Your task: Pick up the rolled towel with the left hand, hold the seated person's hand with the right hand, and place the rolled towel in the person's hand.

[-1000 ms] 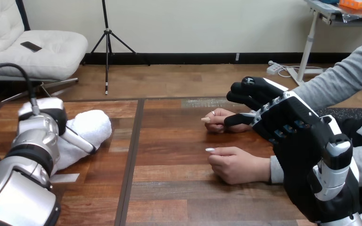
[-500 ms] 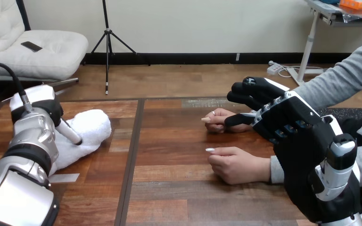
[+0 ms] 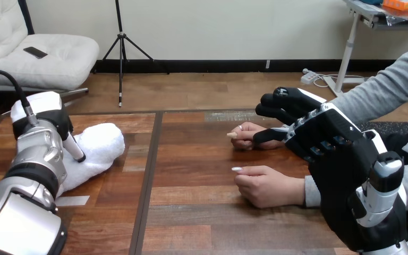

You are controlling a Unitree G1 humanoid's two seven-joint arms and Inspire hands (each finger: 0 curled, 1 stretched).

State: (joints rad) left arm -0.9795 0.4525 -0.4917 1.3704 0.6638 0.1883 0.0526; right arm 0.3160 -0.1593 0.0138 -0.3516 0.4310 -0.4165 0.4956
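- While our left hand (image 3: 38,113) hangs over the left end of the rolled towel (image 3: 100,144), our own silver arm (image 3: 29,180) hides most of it, so we cannot tell if it is open or closed.
- The rolled towel is white. It lies on the left part of the worktop (image 3: 207,218), with its round end pointing away from us and to the right.
- Our right hand (image 3: 332,146) is up over the right side of the worktop, with its palm turned to us. It is open, and its fingers (image 3: 282,102) are spread and only a little bent.
- One of its fingers reaches to the left, in front of the person's far hand (image 3: 246,129). We cannot tell if the two touch.
- The person's far hand rests on the worktop, with one finger pointing left.
- The person's near hand (image 3: 268,187) rests on the worktop closer to us, loosely curled, just beside our right hand.
- A dark seam (image 3: 147,180) runs across the worktop. The rolled towel is on its left and both of the person's hands are on its right, well apart from the towel.
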